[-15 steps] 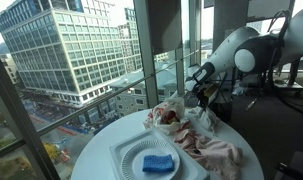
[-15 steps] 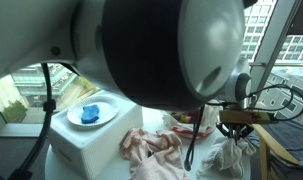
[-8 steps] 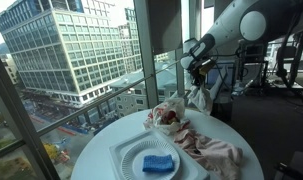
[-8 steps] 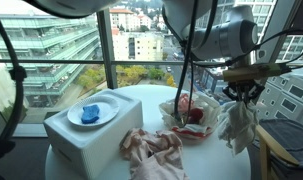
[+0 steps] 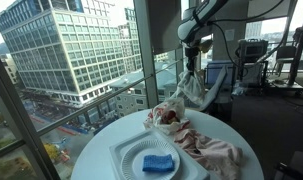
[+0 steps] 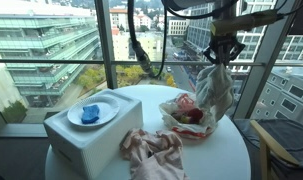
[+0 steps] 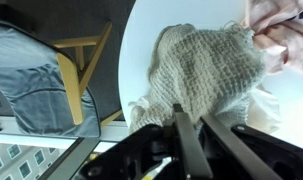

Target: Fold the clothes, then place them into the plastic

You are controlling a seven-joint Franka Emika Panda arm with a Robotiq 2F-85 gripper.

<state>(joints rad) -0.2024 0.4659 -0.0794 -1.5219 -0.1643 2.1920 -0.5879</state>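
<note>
Currently, a beige knitted cloth (image 6: 213, 92) is held aloft above the round white table (image 6: 229, 156) by the gripper (image 6: 222, 55), pinched at its top edge so that the rest hangs in loose, uneven drapes with its lower hem near the plastic container (image 6: 177, 128). In the wrist view the fingers (image 7: 181, 135) are seen drawn almost together with the weave bunched between them, so the jaws are judged to be clamped on the fabric and nothing else. The container, set toward the window side of the table, is already occupied by red items, while a crumpled pink garment (image 6: 156, 150) is spread on the tabletop just beside it, apart from the gripper. A blue sponge (image 6: 90, 114) is seen on a plate (image 6: 110, 107) atop a white box (image 6: 76, 142), and a wooden chair (image 7: 79, 70) is glimpsed beyond the table's edge. The carrying of the cloth to the container is judged to be in hand, with no crease yet made. The next move is expected to require the cloth to be lowered over the container with the red items and released there.
</note>
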